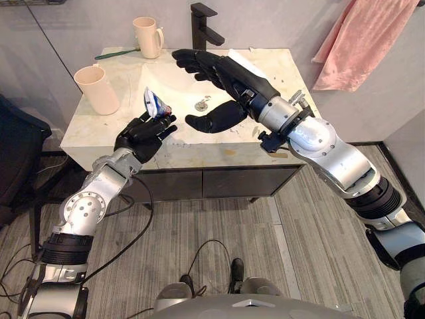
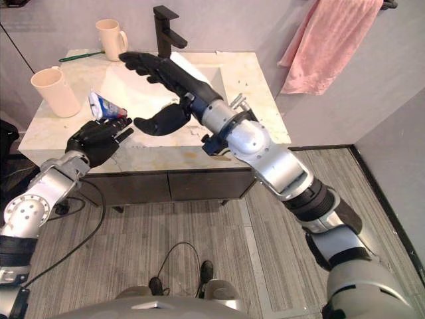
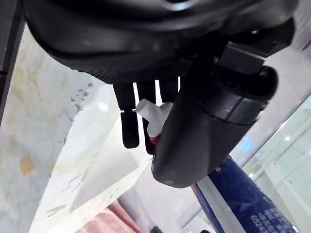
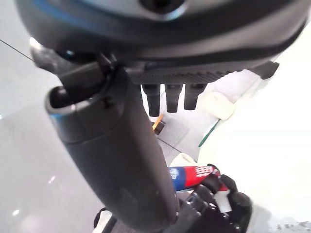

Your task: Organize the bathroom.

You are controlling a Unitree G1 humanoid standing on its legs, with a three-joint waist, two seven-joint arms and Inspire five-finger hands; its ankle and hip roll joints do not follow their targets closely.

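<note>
**Reader:** Vanity top first, please. What was on it?

**Describer:** Marble vanity top filled the upper middle of the frame, with a sink basin sunk in its centre and a black faucet at the top edge. A pink towel hung on the wall at the upper right.

**Reader:** And the arms?

**Describer:** The right arm came in from the lower right and reached across the basin. The right hand was spread, its fingers straight toward the upper left and its thumb hanging below, holding nothing.

**Reader:** The left one?

**Describer:** The left hand sat at the front edge of the vanity top, left of centre, its fingers and thumb curled round a toothpaste tube. The tube stood upright out of the hand, beside the right thumb but apart from it.

**Reader:** Anything smaller?

**Describer:** A pink cup stood at the left of the counter. A cream mug stood at the upper left corner, with a green toothbrush lying flat just left of it.
</note>
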